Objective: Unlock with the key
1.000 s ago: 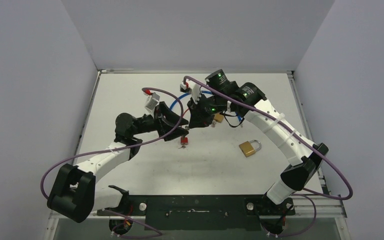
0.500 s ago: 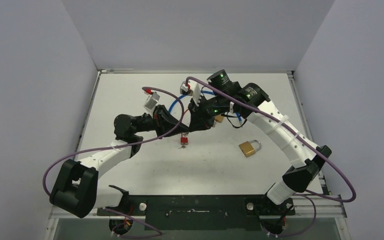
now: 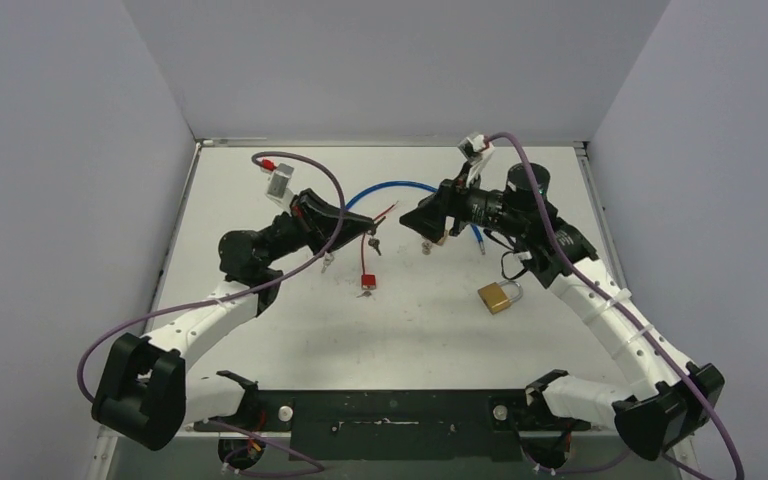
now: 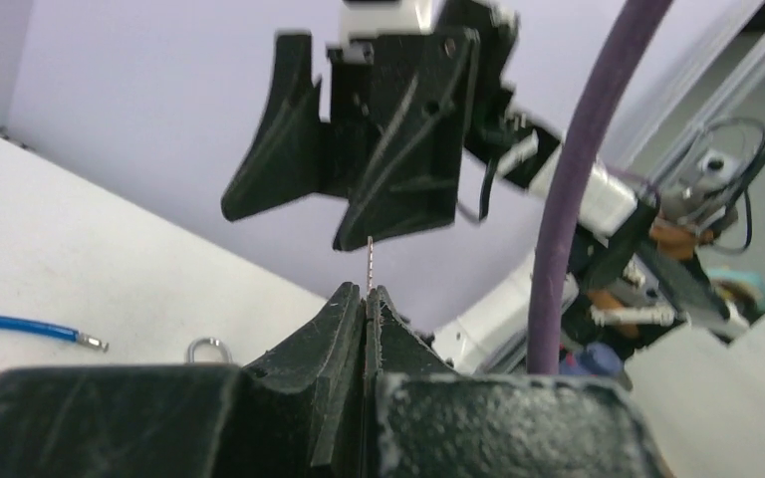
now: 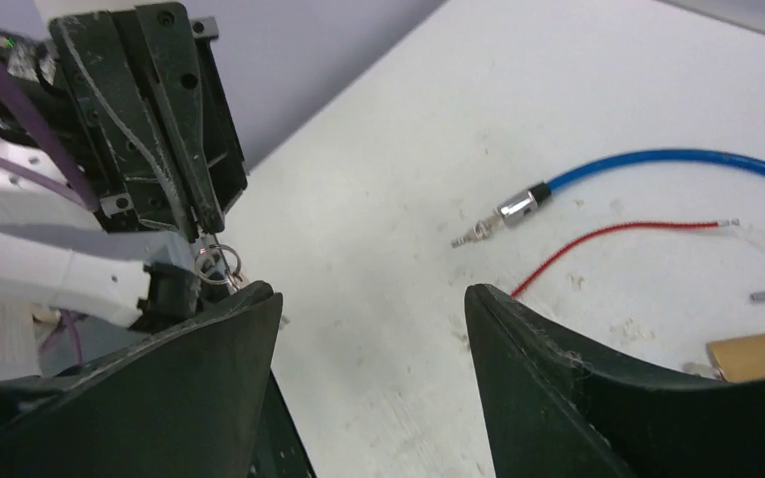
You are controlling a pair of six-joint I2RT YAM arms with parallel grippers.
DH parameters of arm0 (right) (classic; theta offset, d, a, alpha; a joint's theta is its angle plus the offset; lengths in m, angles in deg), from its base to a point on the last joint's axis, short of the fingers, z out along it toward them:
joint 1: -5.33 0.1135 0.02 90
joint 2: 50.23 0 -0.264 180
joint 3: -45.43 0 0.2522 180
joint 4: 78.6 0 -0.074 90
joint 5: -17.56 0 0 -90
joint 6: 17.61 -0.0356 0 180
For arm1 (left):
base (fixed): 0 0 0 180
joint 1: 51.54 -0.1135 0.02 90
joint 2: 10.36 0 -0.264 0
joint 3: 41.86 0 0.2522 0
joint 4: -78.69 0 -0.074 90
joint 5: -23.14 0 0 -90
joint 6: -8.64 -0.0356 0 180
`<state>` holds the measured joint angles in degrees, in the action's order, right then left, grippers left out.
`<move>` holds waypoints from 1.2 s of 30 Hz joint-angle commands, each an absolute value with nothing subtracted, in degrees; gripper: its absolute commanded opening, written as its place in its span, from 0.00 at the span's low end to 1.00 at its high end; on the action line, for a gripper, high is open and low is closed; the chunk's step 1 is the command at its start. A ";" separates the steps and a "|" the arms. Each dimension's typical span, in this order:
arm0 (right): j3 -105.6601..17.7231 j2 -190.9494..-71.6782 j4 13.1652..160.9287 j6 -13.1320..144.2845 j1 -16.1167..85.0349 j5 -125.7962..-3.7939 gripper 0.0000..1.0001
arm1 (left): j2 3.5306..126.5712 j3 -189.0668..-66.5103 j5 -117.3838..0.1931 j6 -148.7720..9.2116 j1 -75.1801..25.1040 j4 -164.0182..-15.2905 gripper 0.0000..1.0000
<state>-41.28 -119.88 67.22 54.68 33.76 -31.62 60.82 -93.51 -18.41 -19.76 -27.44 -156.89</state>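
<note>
My left gripper (image 3: 368,221) (image 4: 369,291) is shut on the key (image 4: 370,261). The thin blade pokes out past the fingertips, and its rings (image 3: 373,243) (image 5: 217,264) dangle below. My right gripper (image 3: 418,222) (image 5: 369,289) faces it a short way to the right, open, with nothing between its fingers. A small red padlock (image 3: 367,282) lies on the table below the left gripper. A brass padlock (image 3: 500,296) lies further right, under the right forearm. The corner of another brass lock (image 5: 752,356) shows in the right wrist view.
A blue cable (image 3: 390,188) (image 5: 657,159) and a thin red wire (image 5: 618,234) lie on the white table (image 3: 260,330) behind the grippers. Purple cables loop off both arms. Grey walls close in the left, back and right sides.
The two grippers were together at the key. The left one shut on it; the right one opened, let go and pulled back to the right. The left gripper lifted slightly toward the back.
</note>
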 commanded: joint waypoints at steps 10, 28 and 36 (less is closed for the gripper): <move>-27.57 -119.09 120.10 24.51 42.32 -49.51 0.74 | 54.68 -97.62 -50.03 -6.55 -23.54 -145.55 0.00; -31.94 -125.88 120.62 19.39 44.31 -43.91 0.39 | 53.44 -97.62 -52.50 -4.65 -22.09 -145.56 0.00; -33.05 -127.02 120.83 18.61 44.66 -41.65 0.25 | 53.13 -97.42 -53.07 -4.85 -21.92 -146.52 0.00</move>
